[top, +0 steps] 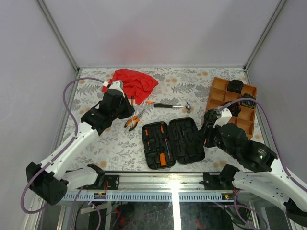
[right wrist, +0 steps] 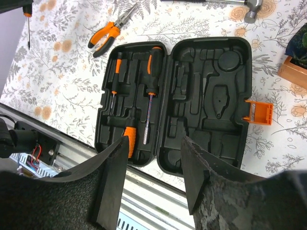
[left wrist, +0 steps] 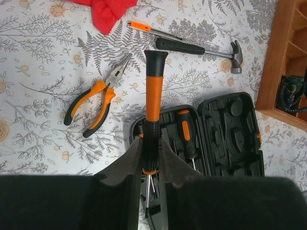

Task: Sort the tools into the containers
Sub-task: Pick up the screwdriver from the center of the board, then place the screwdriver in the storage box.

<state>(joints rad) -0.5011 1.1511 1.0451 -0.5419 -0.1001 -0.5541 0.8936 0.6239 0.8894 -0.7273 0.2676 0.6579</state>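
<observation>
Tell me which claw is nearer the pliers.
Left. The left claw, gripping a screwdriver, hovers right beside the pliers; the right claw sits across the open tool case from them, next to the orange tray.

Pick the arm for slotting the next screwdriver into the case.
Left. The left gripper is shut on a screwdriver near the open case; the right gripper hangs open and empty over it.

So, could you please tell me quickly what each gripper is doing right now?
Left gripper: shut on the orange-and-black screwdriver.
Right gripper: open, holding nothing.
</observation>
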